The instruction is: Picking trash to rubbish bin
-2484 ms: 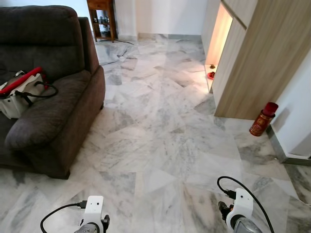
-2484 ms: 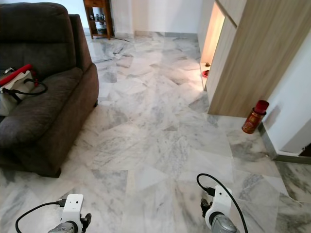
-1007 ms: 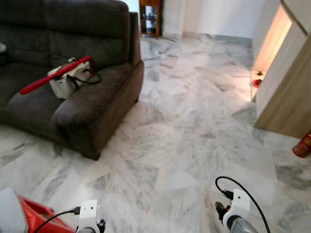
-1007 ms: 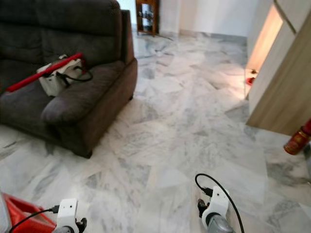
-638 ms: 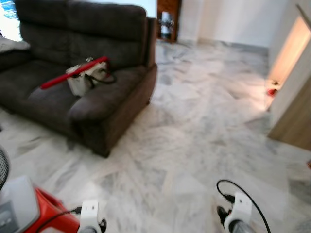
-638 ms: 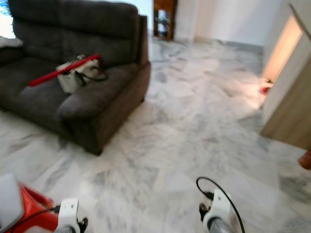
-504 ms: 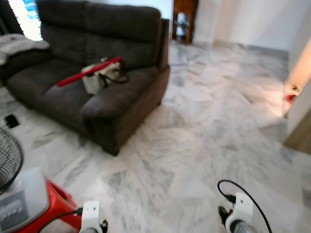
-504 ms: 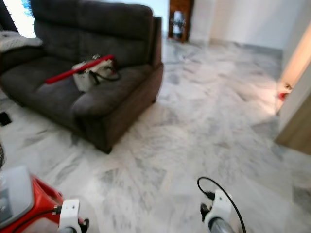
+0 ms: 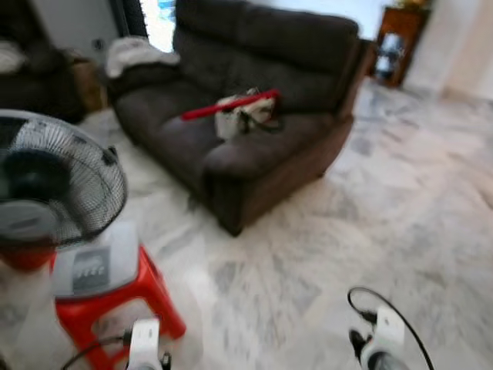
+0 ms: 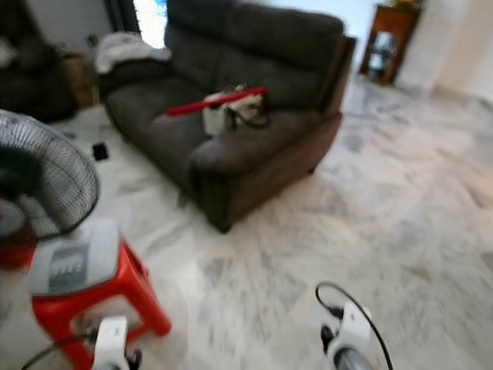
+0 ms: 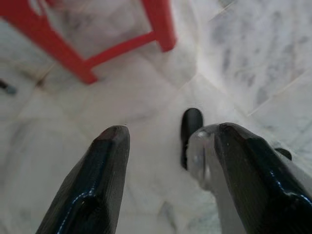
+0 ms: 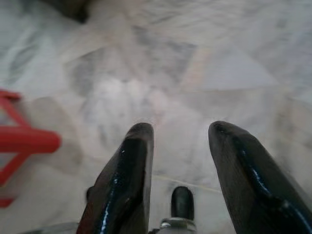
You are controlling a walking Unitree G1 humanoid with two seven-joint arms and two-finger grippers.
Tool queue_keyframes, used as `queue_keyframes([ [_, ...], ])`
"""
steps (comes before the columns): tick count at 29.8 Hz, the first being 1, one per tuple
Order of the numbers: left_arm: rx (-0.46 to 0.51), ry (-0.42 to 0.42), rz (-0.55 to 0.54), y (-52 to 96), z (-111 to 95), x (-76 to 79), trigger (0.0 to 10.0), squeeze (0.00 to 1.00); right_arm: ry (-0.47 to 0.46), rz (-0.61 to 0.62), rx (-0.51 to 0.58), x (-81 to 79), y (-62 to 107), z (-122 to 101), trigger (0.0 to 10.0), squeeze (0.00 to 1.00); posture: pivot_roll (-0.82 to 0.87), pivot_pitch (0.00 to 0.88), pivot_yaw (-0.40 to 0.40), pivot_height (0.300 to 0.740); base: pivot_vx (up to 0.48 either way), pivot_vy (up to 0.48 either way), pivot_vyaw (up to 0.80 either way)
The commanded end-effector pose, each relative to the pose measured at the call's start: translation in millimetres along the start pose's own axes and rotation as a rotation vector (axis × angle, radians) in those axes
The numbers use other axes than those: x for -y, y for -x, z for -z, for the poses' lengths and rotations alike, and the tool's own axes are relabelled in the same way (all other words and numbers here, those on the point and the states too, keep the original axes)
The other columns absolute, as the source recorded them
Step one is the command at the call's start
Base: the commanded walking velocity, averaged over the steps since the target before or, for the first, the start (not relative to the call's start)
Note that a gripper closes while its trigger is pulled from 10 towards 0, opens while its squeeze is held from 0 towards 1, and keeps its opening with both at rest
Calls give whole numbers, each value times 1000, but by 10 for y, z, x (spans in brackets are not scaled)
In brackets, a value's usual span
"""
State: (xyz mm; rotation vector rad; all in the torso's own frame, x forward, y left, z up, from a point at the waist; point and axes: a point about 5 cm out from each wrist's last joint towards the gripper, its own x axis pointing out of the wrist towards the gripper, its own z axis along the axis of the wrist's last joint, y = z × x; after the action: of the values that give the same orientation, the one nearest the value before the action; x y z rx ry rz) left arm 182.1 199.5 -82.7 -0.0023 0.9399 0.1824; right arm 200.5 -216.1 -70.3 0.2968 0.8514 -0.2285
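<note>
Blurred head views hide detail from us, sofa (image 9: 262,146), fan (image 9: 54,189) on red stool (image 9: 115,308), left gripper (image 11: 165,146) and right gripper (image 12: 180,136) parted, empty, above marble floor (image 9: 370,223).

2 dark sofas (image 9: 269,131), 1 bag (image 9: 243,119) and 1 red stick (image 9: 229,105) on one. 1 fan (image 9: 54,185), 1 red stool (image 9: 115,304), 1 wooden cabinet (image 9: 397,42).

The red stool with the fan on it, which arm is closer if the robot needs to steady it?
Left, probably. The red stool stands on the robot's left, just ahead of the left gripper, whose open fingers point at its legs. The right gripper hangs open over bare floor.
</note>
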Motion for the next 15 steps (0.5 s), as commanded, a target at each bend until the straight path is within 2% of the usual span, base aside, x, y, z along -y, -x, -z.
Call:
queue_keyframes([
  [1,-2,-5,13,-5,-20,63,10000,0,4,14,2,56,9,-7,10000,0,-33,0,-9,740,0,0,800],
  [15,-16,-11,24,2,21,96,10000,0,1,17,1,79,17,9,10000,0,-36,0,-4,740,0,0,800],
])
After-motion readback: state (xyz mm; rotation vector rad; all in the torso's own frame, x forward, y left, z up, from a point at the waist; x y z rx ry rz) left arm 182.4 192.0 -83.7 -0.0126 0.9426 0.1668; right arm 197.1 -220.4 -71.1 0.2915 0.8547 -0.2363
